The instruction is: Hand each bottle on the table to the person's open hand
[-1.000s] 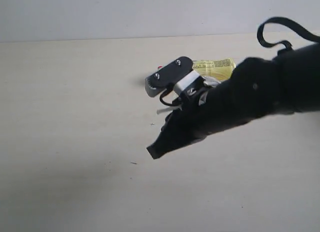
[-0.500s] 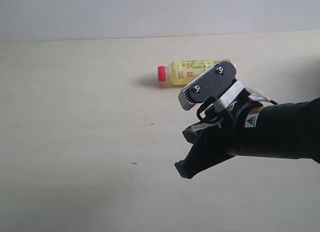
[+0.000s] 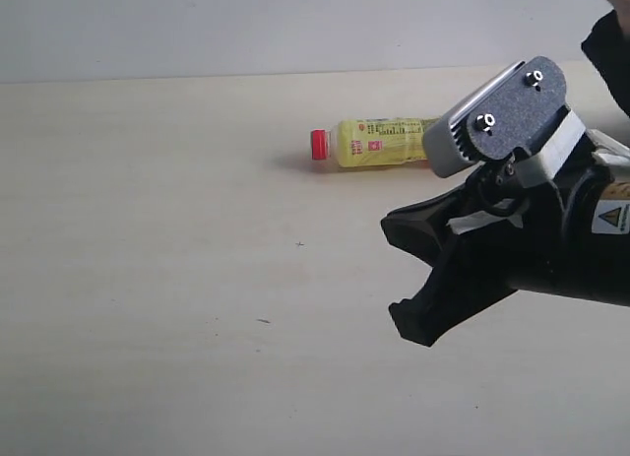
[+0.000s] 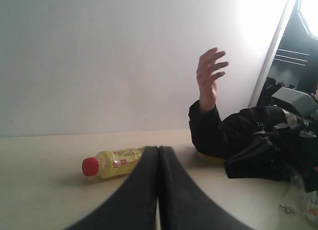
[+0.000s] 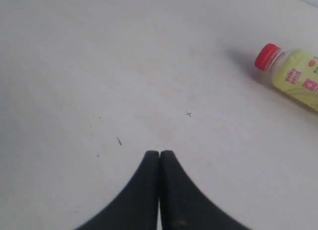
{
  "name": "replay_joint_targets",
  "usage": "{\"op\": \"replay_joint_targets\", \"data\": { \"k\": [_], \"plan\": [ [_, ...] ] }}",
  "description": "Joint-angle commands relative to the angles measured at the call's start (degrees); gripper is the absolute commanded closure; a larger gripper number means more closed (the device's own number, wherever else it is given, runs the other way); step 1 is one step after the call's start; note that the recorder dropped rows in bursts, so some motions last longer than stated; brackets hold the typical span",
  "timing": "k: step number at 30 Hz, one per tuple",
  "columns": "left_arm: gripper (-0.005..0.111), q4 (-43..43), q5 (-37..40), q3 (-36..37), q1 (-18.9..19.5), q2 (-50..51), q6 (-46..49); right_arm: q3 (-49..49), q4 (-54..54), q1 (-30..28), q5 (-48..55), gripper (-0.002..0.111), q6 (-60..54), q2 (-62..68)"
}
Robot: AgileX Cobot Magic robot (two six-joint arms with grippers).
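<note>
A yellow bottle (image 3: 379, 144) with a red cap lies on its side on the pale table (image 3: 148, 229). It also shows as the bottle (image 4: 112, 163) in the left wrist view and the bottle (image 5: 293, 78) in the right wrist view. My right gripper (image 3: 411, 323) hovers over the table, nearer the camera than the bottle and to its right. It is shut and empty, like the right gripper (image 5: 159, 153) in its own view. My left gripper (image 4: 158, 149) is shut on nothing, pointing toward the bottle. The person's hand (image 4: 208, 76) is raised and open beyond it.
The person's black sleeve (image 4: 213, 135) rests on the table past the bottle, and a bit of sleeve (image 3: 610, 42) shows at the exterior view's top right corner. My right arm (image 4: 278, 150) fills the side of the left wrist view. Small dark specks (image 5: 118, 140) mark the table.
My right arm has swung to the right and risen slightly in the exterior view, uncovering most of the yellow bottle. Its gripper has stayed shut.
</note>
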Motion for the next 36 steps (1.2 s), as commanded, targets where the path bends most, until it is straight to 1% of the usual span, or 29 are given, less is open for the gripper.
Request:
{"op": "replay_joint_targets", "data": {
  "k": [1,4,7,12,14,18,22,25,27,30,32,36],
  "plan": [
    [0.107,0.2,-0.2,0.2,0.0,-0.3,-0.2,0.3,-0.6,0.2,-0.2,0.108,-0.2,0.4],
    [0.107,0.2,-0.2,0.2,0.0,-0.3,-0.2,0.1,-0.6,0.2,-0.4,0.108,-0.2,0.6],
    [0.107,0.2,-0.2,0.2,0.0,-0.3,-0.2,-2.7,-0.6,0.2,0.4,0.108,-0.2,0.8],
    [0.107,0.2,-0.2,0.2,0.0,-0.3,-0.2,-11.4,-1.3,0.2,5.5,0.108,-0.2,2.9],
    [0.107,0.2,-0.2,0.2,0.0,-0.3,-0.2,-16.2,-4.1,-0.1,9.1,0.108,0.0,4.7],
    [0.107,0.2,-0.2,0.2,0.0,-0.3,-0.2,-26.5,-14.8,-2.5,19.5,0.108,6.9,9.4],
    [0.107,0.2,-0.2,0.2,0.0,-0.3,-0.2,-35.9,-30.3,-6.1,31.8,0.108,18.1,15.0],
    [0.107,0.2,-0.2,0.2,0.0,-0.3,-0.2,-41.7,-36.2,-7.9,40.8,0.108,19.4,19.0],
    [0.107,0.2,-0.2,0.2,0.0,-0.3,-0.2,-44.8,-39.1,-8.5,45.6,0.108,19.1,21.4],
    [0.107,0.2,-0.2,0.2,0.0,-0.3,-0.2,-48.0,-45.2,-8.6,49.2,0.108,15.9,24.9],
    [0.107,0.2,-0.2,0.2,0.0,-0.3,-0.2,-49.1,-47.2,-8.6,50.8,0.108,11.2,26.8],
    [0.107,0.2,-0.2,0.2,0.0,-0.3,-0.2,-51.1,-48.1,-8.6,54.0,0.108,-1.8,31.2]
  ]
}}
